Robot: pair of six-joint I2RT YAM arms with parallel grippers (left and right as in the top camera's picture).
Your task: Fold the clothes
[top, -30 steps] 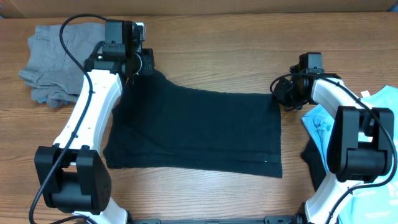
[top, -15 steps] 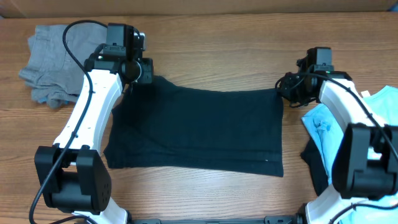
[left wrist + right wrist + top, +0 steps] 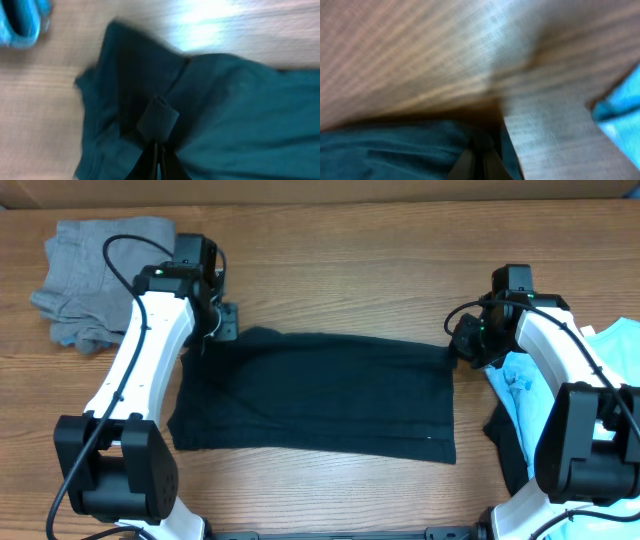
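Observation:
The black T-shirt lies spread across the middle of the table, its far edge lifted and drawn toward the front. My left gripper is shut on the shirt's far left corner. In the left wrist view the gripper pinches a small bunch of cloth. My right gripper is shut on the far right corner. In the right wrist view the gripper clamps the dark fabric just above the wood.
Grey folded garments lie at the far left of the table. A light blue T-shirt sits at the right edge under my right arm, and it also shows as a light blue patch in the right wrist view. Bare wood runs behind the shirt.
Both grippers have moved toward the table's front while holding the shirt's far corners. The far edge has come forward with them and the spread shirt looks shorter from back to front.

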